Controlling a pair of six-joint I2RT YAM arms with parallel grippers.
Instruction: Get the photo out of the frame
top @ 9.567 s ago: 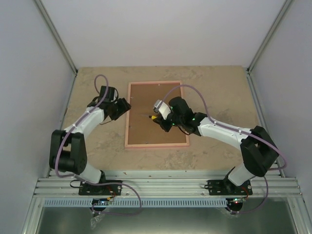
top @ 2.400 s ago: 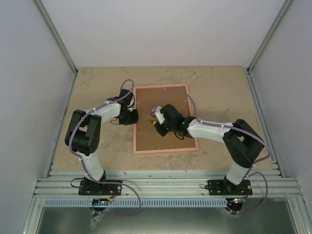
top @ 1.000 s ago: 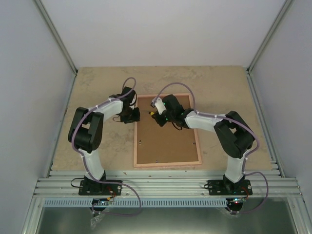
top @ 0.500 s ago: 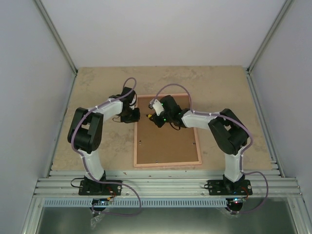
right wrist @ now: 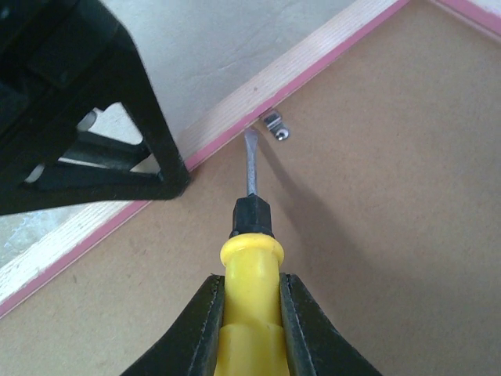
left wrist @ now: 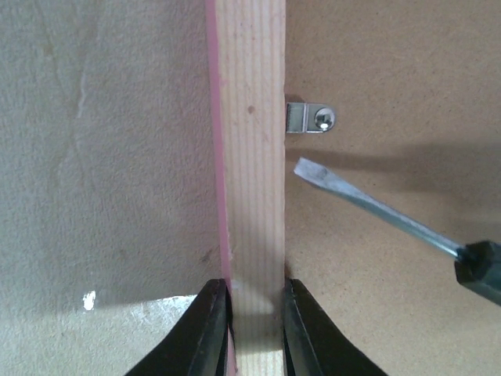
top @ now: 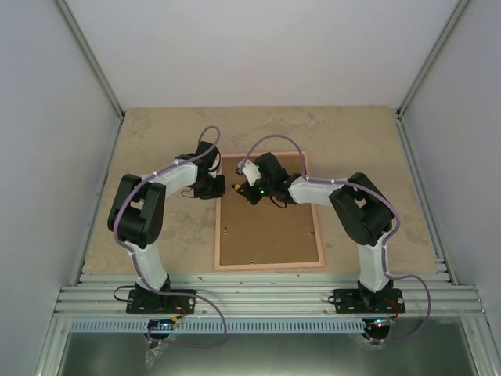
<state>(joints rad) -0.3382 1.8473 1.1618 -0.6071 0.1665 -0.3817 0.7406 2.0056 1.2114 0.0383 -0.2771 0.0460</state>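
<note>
The frame is lying back-up around the middle of the table, its near rail reaching close to the near edge. Brown backing board is facing the camera. The photo itself is not showing anywhere. I judge it is sitting face down under that board.

The left gripper is pinching the frame's left rail between its fingers, steadying it. The right gripper is clamping the yellow handle of a screwdriver, and the flat blade is hovering just beside a small metal clip at the far end of that rail, not quite touching it.

What is worrying from here is the blade. If it is coming in at this shallow slant and missing the clip's edge, it is likely to be skating across the fibreboard and scoring it, or digging under and creasing the print below. A hard sideways push may also be dragging the frame out of the left gripper's narrow hold.

The table is showing a mottled beige, stone-like top. Plain pale wall panels are closing it in on three sides, and an aluminium rail is carrying the arm bases at the near edge.
</note>
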